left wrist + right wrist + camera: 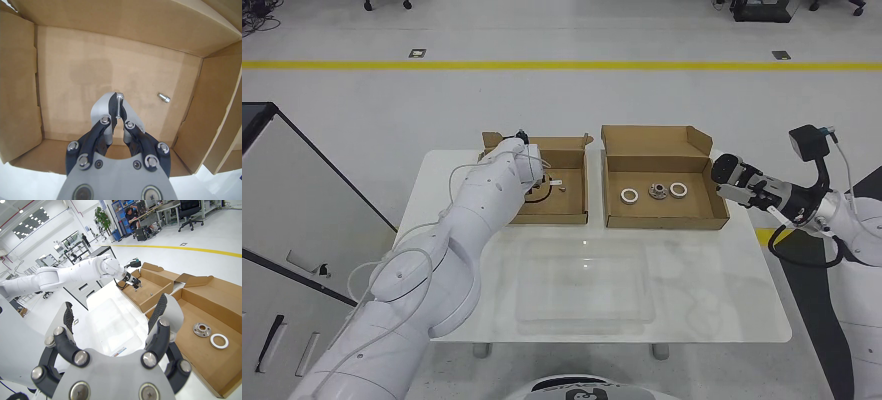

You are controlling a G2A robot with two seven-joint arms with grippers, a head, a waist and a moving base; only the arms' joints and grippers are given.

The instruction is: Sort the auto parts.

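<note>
Nut (pixel 164 98) in left carton (pixel 121 28); rings (pixel 628 196) and flange (pixel 654 191) in right carton (pixel 694 207)

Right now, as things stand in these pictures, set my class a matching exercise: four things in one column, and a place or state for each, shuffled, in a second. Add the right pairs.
Things
1. bolt
2. nut
3. flange
4. right gripper

Places or states
A. open, holding nothing
B. lying loose on the floor of the left box
C. in the right box, beside a white ring
D. clamped in the left gripper

Pairs: 1-D, 2-B, 3-C, 4-A
</note>
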